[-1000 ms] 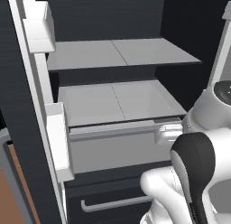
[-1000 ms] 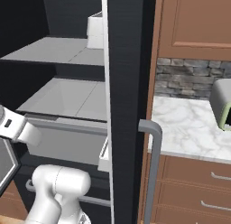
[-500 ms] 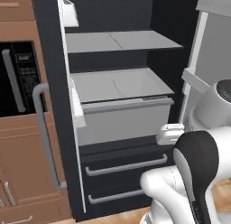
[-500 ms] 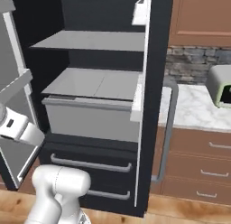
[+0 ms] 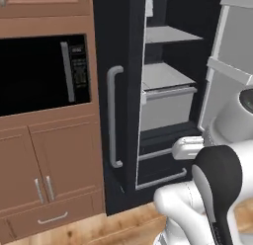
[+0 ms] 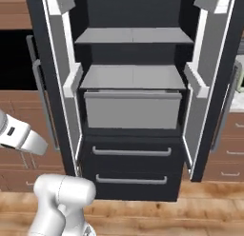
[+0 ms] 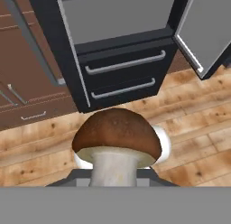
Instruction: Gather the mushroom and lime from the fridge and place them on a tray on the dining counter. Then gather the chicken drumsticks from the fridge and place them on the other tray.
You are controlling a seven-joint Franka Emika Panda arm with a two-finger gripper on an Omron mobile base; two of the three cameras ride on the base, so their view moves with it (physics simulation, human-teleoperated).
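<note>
One mushroom (image 7: 116, 144), brown-capped with a pale thick stem, sits in the near foreground of the hand view, its stem running down to the bottom edge where the pincer's tips would be; the tips themselves are hidden behind it, and the pincer appears clenched on the mushroom's stem. Beyond the mushroom, farther from the pincer, lies a wooden floor (image 7: 198, 119), and past that stands the black fridge (image 6: 133, 135) with both doors swung wide. Two dark lower drawers (image 7: 126, 74) with long grey handles face the pincer, one above the other, and a grey crisper bin (image 6: 132, 109) sits just above them. Over the bin come two flat grey shelves (image 6: 132, 77), stacked with a gap between them. The right fridge door (image 7: 203, 29) hangs open off to the pincer's right side in the hand view, its pale inner lining showing. To the left of the fridge, well apart from the pincer, brown wooden cabinets (image 5: 44, 170) carry a built-in black oven or microwave (image 5: 42, 73) with a vertical handle. In the left base view the arm's white links and dark joint rise at lower right, in front of the fridge's open front. In the right base view a white link crosses the lower left, in front of the left door.
</note>
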